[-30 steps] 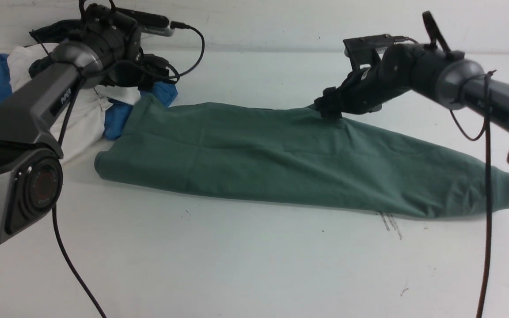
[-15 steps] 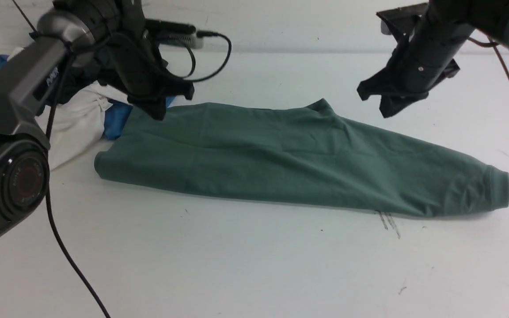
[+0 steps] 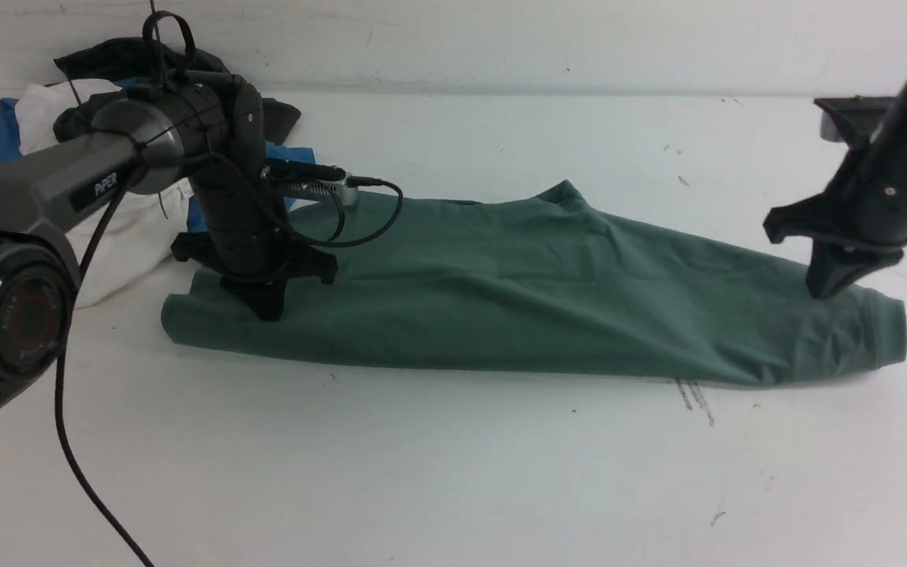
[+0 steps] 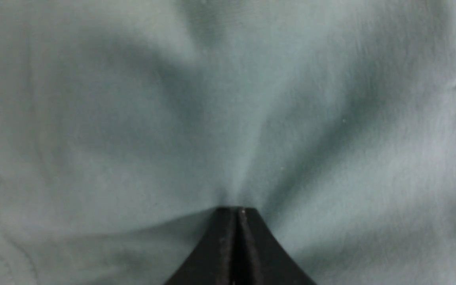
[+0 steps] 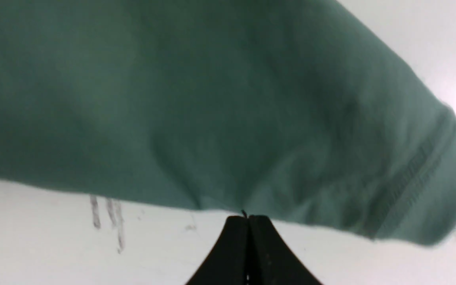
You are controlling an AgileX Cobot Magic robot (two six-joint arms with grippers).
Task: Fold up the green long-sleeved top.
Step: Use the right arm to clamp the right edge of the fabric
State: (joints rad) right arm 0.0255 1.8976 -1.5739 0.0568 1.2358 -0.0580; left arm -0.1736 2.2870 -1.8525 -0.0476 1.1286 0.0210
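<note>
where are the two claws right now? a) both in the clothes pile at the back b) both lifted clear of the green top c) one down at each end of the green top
c: the left claw is down on the green top at its left end, the right claw by its cuffed right end, both shut.

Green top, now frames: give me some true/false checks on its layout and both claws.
1. The top lies as a long strip on the table. True.
2. The left claw hangs open above it. False: it is shut, pinching fabric at the end away from the cuff.
3. The right claw is shut at the cuff end. True.
4. The top is the only clothing in view. False: a blue and white pile lies beside its left end.
</note>
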